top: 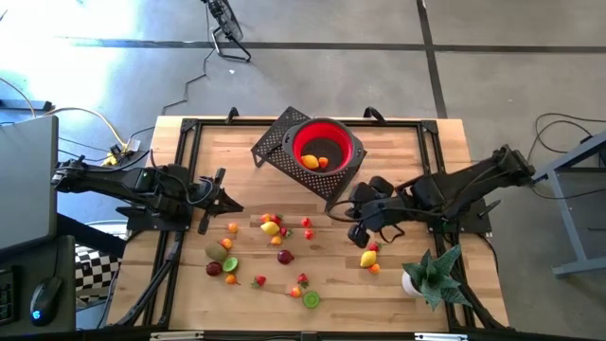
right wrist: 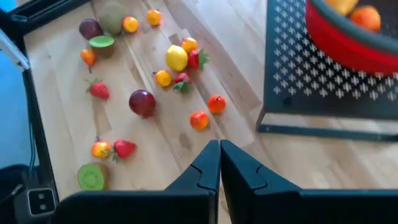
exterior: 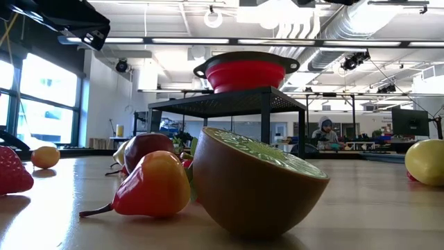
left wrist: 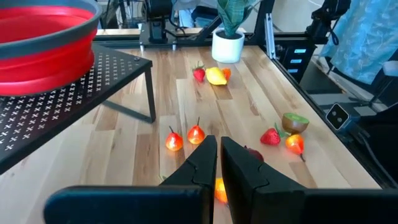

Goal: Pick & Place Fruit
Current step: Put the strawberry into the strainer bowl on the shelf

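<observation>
Small toy fruits lie scattered on the wooden table [top: 426,170]: a lemon [top: 270,227], a dark red fruit [top: 285,256], a kiwi half [top: 311,299], and another lemon [top: 368,258] near the right. Two fruits [top: 314,161] lie inside the red bowl [top: 327,147], which sits on a black perforated stand [top: 275,142]. My left gripper [top: 227,202] is shut above the table's left side, holding nothing. My right gripper [top: 333,210] is shut and empty just in front of the stand, slanting down over the fruit [right wrist: 199,119]. The low view shows the kiwi half [exterior: 257,180] close up.
A spiky green plant in a white pot [top: 428,275] stands at the near right corner. The stand's legs [right wrist: 311,127] rise close beside my right gripper. A monitor [top: 24,180] sits off the table's left edge. A person [exterior: 325,132] sits far back in the room.
</observation>
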You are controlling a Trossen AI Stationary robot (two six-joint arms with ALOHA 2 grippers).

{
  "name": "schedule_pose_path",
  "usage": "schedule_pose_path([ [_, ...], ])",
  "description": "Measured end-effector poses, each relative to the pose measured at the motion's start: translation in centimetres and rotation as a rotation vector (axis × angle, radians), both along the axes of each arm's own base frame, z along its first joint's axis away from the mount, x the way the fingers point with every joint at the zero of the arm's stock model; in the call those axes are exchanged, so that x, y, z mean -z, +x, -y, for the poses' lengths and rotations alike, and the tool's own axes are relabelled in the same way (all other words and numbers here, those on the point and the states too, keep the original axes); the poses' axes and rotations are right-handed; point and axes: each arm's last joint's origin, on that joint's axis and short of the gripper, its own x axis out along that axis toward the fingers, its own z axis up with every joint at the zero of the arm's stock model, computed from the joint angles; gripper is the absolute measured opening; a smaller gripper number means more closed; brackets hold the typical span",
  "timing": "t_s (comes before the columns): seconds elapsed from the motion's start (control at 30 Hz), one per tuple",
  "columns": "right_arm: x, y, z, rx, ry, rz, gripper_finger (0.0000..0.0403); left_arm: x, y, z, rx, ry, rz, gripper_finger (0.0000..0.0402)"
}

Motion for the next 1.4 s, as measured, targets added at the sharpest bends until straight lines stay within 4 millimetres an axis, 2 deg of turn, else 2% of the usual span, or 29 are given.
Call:
schedule_pose_path([
  [0.33, 1.7, -0.8, -0.3, 0.171, 0.201, -0.098, 0.0005, 0.0, 0.0, 0.0, 0.0, 0.0, 0.0, 0.0019],
  [0.6, 4.2, -2.3, -0.3, 0.304, 0.365, -0.336, 0.0005, 0.0, 0.0, 0.0, 0.001, 0.004, 0.0, 0.0019],
  [0.8, 6.5, -3.4, 0.2, 0.292, 0.385, -0.53, 0.0005, 0.0, 0.0, 0.0, 0.001, 0.007, 0.001, 0.0019],
  [0.97, 7.9, -3.7, 0.7, 0.254, 0.366, -0.589, 0.0009, 0.0, 0.0, 0.0, 0.001, 0.007, 0.001, 0.0019],
  [1.13, 9.8, -4.0, 0.9, 0.227, 0.419, -0.644, 0.0053, 0.0, 0.0, 0.0, -0.001, 0.001, 0.0, 0.0019],
  [1.4, 11.6, -4.3, 1.1, 0.218, 0.386, -0.636, 0.0178, 0.0, 0.0, 0.0, -0.001, 0.001, 0.0, 0.0019],
])
